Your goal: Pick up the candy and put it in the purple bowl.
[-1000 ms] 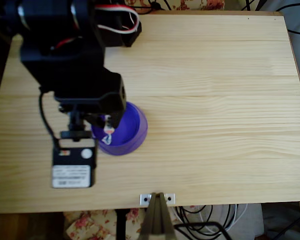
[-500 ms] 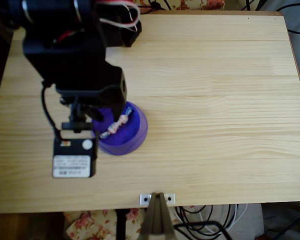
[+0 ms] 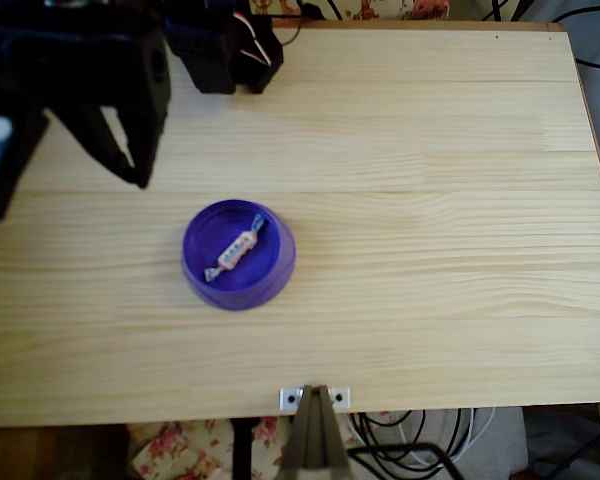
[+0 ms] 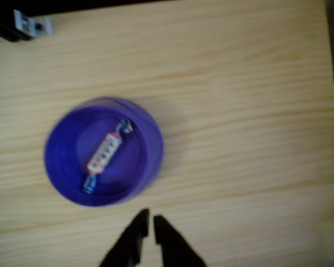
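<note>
The candy point(image 3: 232, 249) lies diagonally inside the purple bowl point(image 3: 277, 270), on its floor, left of the table's middle in the overhead view. In the wrist view the candy point(image 4: 104, 154) also rests in the bowl point(image 4: 147, 150). My black gripper point(image 3: 130, 165) hangs raised up and to the left of the bowl, well clear of it. From the wrist camera the gripper point(image 4: 149, 218) is at the bottom edge, just below the bowl's rim, shut, its fingertips nearly touching with nothing between them.
Pale wood table point(image 3: 430, 200) stretches bare to the right of the bowl. A small metal bracket point(image 3: 314, 398) sits on the front edge, and cables hang beyond it. The arm's base point(image 3: 230, 45) stands at the back left.
The gripper has let go of the candy, which now lies in the bowl. The arm has lifted and swung back to the upper left, uncovering the bowl.
</note>
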